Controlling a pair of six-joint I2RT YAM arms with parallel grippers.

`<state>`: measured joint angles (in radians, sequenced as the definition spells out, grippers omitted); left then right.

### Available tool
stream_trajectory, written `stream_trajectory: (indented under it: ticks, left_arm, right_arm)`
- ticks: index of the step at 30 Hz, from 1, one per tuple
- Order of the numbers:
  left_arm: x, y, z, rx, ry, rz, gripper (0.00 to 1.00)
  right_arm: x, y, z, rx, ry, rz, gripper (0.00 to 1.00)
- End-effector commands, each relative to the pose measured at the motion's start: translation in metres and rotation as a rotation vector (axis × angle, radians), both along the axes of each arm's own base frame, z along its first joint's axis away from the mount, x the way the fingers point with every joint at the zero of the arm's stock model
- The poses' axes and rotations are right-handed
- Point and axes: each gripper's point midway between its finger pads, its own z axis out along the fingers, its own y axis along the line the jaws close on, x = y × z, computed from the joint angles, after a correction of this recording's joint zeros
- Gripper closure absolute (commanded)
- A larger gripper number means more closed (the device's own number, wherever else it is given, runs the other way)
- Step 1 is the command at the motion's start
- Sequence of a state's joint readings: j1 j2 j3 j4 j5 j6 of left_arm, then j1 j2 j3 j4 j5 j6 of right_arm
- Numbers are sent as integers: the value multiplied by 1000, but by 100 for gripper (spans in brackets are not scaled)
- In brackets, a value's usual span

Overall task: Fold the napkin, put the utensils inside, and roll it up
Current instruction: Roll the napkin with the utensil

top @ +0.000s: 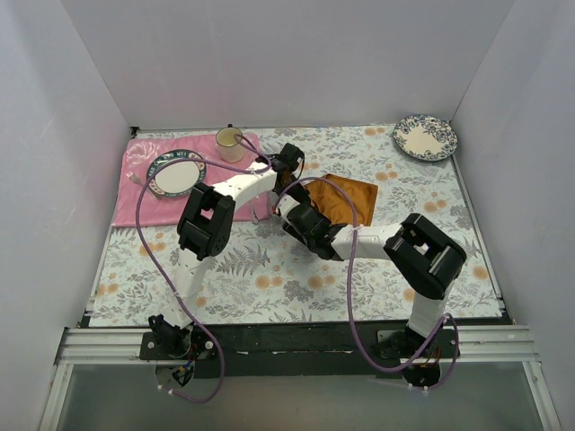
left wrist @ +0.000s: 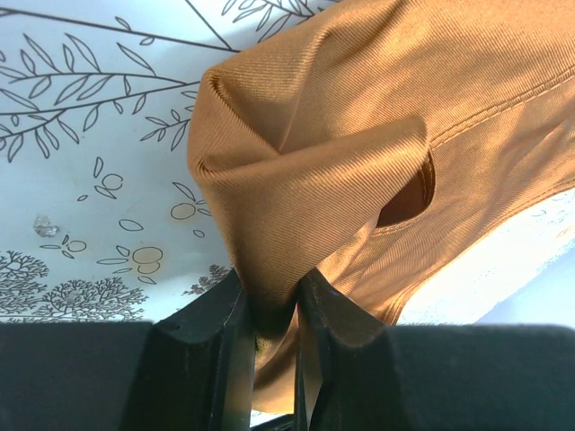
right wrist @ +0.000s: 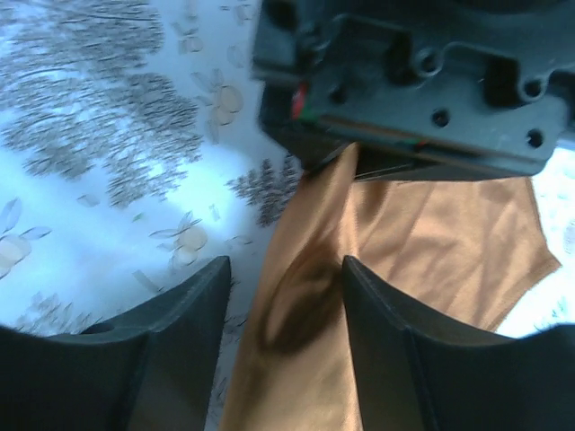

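On the table, the napkin lies near the centre with one edge lifted; the fold step is in hand. The left gripper is clenched on a bunched corner of the cloth, while the right gripper stands released, jaws astride a raised ridge without pinching it. Next, the right jaws should likely close on that ridge so the left gripper can let go of the cloth.

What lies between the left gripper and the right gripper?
Only napkin: a raised fold runs from the left gripper into the open right gripper, seen in the right wrist view.
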<state>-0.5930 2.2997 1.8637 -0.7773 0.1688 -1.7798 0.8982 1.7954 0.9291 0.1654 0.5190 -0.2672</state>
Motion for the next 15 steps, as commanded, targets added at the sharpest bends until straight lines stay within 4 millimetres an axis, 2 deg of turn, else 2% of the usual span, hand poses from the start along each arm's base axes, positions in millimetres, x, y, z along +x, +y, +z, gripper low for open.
stream_trajectory:
  ticks: [1, 4, 6, 7, 10, 11, 14, 15]
  left_arm:
    - [-31, 18, -29, 93, 148, 4, 100]
    - [-33, 19, -32, 93, 157, 0, 100]
    - [-34, 18, -34, 88, 162, -3, 100]
    - [-36, 19, -37, 91, 168, -10, 100]
    - [-39, 20, -40, 84, 165, -30, 100]
    - [-38, 20, -40, 81, 157, -38, 100]
    - [-38, 19, -42, 61, 145, -60, 100]
    - [-37, 19, -41, 47, 139, -65, 100]
  right_arm:
    - [15, -15, -6, -80, -66, -99, 43]
    - [16, -19, -13, -95, -74, -108, 51]
    - [15, -22, -19, -105, -66, -115, 62]
    - [15, -21, -21, -102, -56, -109, 72]
    - [10, -20, -26, -87, -23, -102, 81]
    - [9, -20, -26, -78, -6, -101, 87]
    - [6, -18, -31, -21, 63, -95, 99]
    - [5, -16, -32, 4, 82, -97, 99]
